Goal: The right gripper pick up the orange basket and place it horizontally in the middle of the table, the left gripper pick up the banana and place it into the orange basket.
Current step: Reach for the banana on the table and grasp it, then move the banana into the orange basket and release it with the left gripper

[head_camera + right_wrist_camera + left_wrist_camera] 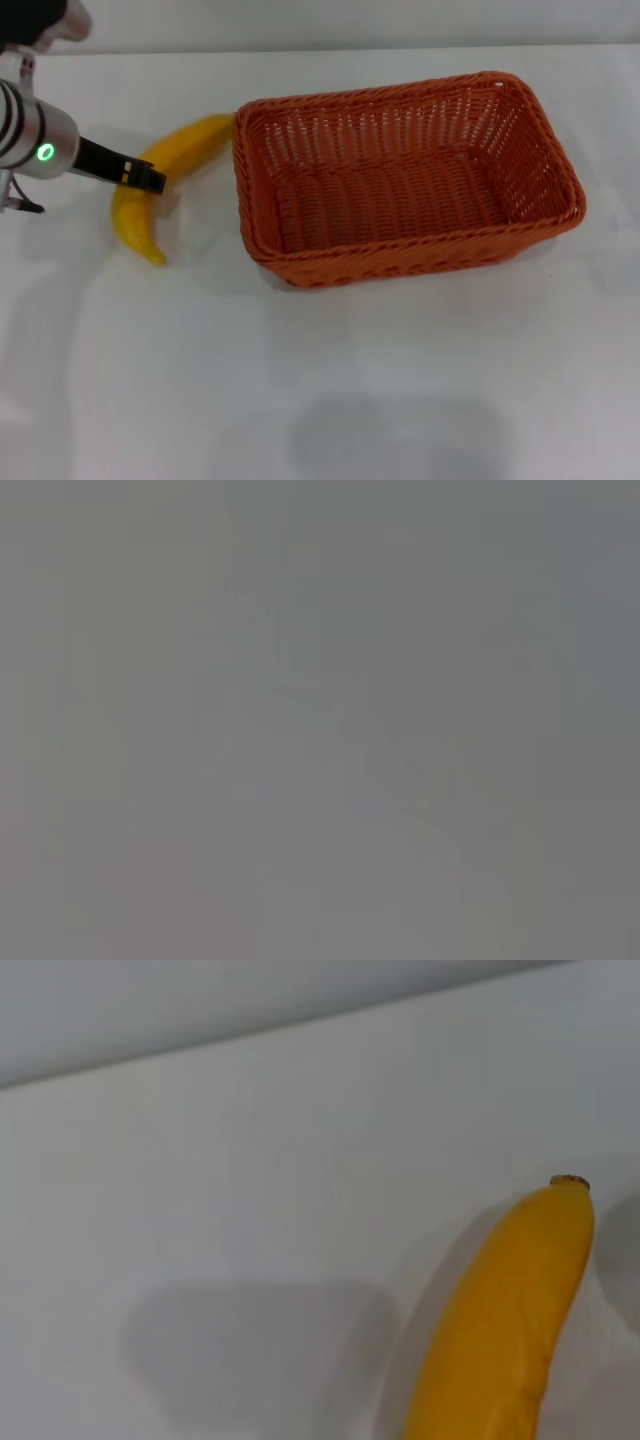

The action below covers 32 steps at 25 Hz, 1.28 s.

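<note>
The orange basket [405, 256] lies lengthwise on the white table [300, 390], a little right of the middle, with its open top up and nothing inside. The yellow banana [133, 218] rests on the table just left of the basket, one end close to the basket's far-left corner. My left gripper [146, 177] reaches in from the left edge on its silver arm with the green light and sits right over the banana's middle. The left wrist view shows the banana [500, 1320] close up on the white surface. The right gripper is out of view, and its wrist view shows only flat grey.
White tabletop stretches in front of the basket and to its right. The table's far edge [350, 50] runs just behind the basket and the banana.
</note>
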### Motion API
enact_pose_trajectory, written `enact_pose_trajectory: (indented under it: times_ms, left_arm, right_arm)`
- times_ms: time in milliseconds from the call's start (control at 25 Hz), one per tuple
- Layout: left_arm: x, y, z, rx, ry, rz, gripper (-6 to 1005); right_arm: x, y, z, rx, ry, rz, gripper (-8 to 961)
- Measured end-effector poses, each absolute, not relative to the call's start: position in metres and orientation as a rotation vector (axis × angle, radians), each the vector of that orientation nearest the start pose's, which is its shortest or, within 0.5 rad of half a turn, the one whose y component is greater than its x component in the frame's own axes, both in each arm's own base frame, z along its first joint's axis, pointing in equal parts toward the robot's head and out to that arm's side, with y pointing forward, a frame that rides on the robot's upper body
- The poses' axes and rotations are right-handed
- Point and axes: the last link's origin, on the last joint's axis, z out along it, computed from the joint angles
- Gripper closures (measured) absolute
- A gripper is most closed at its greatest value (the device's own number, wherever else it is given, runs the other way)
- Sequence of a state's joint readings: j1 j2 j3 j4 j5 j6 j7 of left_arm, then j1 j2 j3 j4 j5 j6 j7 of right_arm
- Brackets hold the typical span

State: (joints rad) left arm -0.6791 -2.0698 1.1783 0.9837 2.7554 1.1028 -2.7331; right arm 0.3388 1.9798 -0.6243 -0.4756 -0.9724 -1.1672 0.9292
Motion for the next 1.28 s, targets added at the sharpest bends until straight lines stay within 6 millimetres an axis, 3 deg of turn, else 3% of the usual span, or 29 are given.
enact_pose_trajectory:
  times_ms: [320,520,720,920,1160,1280]
  left_arm:
    - [-0.236,0.402,0.047,-2.059,-1.201,0.229,478]
    - [-0.207,0.388,0.075,-2.067,-1.127,0.197,470]
    - [-0.166,0.381,0.086,-2.122,-1.012,0.188,463]
    - [-0.117,0.385,0.084,-2.201,-0.856,0.173,455]
    - [-0.069,0.387,0.051,-2.361,-0.685,0.146,446]
    - [-0.056,0.383,0.036,-2.423,-0.635,0.136,441]
  right_arm:
    - [0.365,0.339,0.141,-1.503,0.592,0.905,76]
    - [0.365,0.342,0.142,-1.498,0.596,0.897,76]
    - [0.365,0.343,0.141,-1.498,0.597,0.896,76]
    - [0.365,0.344,0.140,-1.496,0.602,0.895,76]
    - [0.364,0.344,0.137,-1.496,0.608,0.900,76]
    - [0.365,0.343,0.137,-1.495,0.610,0.898,76]
